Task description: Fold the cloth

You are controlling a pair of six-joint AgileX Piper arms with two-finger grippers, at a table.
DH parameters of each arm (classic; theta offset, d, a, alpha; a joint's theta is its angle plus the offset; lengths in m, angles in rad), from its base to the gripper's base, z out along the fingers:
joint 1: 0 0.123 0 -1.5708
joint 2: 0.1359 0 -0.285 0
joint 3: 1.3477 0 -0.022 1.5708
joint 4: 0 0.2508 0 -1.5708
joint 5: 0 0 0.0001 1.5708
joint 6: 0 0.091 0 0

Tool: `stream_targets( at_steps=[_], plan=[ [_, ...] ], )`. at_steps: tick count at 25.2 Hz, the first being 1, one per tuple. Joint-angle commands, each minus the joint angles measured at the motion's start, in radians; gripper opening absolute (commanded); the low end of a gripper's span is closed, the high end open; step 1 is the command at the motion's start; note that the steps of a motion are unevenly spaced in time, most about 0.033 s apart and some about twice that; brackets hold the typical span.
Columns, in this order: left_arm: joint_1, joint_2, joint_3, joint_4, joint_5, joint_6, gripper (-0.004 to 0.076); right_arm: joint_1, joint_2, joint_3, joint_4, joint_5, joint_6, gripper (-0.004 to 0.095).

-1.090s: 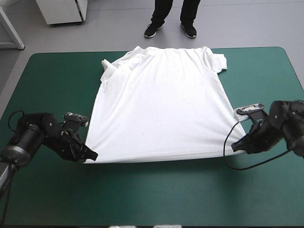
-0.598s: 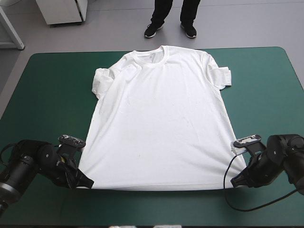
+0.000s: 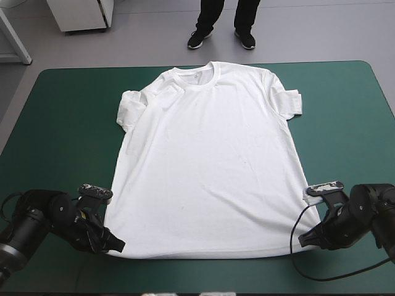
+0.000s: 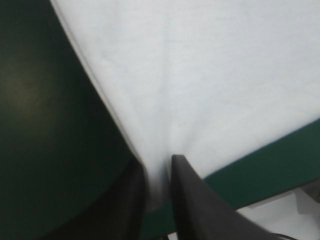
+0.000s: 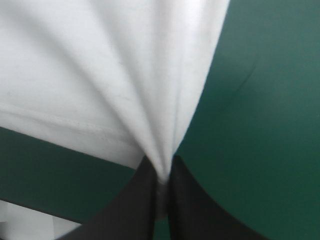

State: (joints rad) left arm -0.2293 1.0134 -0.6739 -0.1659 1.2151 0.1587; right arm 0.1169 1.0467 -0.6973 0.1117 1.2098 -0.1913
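The white T-shirt [image 3: 207,163] lies spread flat on the teal-green cover, collar toward the far edge and hem toward the near edge. My left gripper [image 3: 113,245] is opening on the T-shirt at its near left hem corner; in the left wrist view the T-shirt [image 4: 200,75] runs into the gripper [image 4: 159,167], between its fingers. My right gripper [image 3: 302,239] is shut on the T-shirt at the near right hem corner; there the T-shirt [image 5: 110,80] gathers in folds into the gripper [image 5: 160,172]. Both sleeves are tucked in a little.
Bare teal-green cover [image 3: 55,123] surrounds the T-shirt on both sides. The near table edge [image 3: 185,290] lies close behind both grippers.
Both grippers have drawn the hem toward the near edge, and the T-shirt has gone from bunched at the collar end to spread flat. Just before now they shifted only slightly.
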Motion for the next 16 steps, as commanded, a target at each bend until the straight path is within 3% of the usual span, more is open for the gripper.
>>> stream_targets(
  at_steps=[1,2,3,6,11,16],
  plan=[
    [-0.006,-0.043,-0.021,-0.037,0.079,-0.027,0.0346,0.000,-0.056,-0.022,0.020,0.041,0.015,0.0201],
    [-0.006,-0.067,-0.026,-0.035,0.079,-0.077,0.0426,0.000,-0.077,-0.022,0.011,0.041,0.029,0.0310],
    [-0.006,-0.085,-0.051,-0.035,0.079,-0.092,0.0441,0.000,-0.095,-0.026,0.009,0.041,0.052,0.0416],
    [-0.006,-0.087,-0.159,-0.017,0.072,-0.092,0.0439,0.000,-0.099,-0.074,-0.013,0.041,0.060,0.0534],
    [-0.004,0.052,-0.383,0.179,-0.003,-0.111,0.0439,0.000,-0.003,-0.253,-0.142,-0.030,0.087,0.0550],
    [-0.004,0.281,-0.531,0.215,-0.095,-0.111,0.0439,0.000,0.167,-0.411,-0.139,-0.099,0.090,0.0550]
  ],
)
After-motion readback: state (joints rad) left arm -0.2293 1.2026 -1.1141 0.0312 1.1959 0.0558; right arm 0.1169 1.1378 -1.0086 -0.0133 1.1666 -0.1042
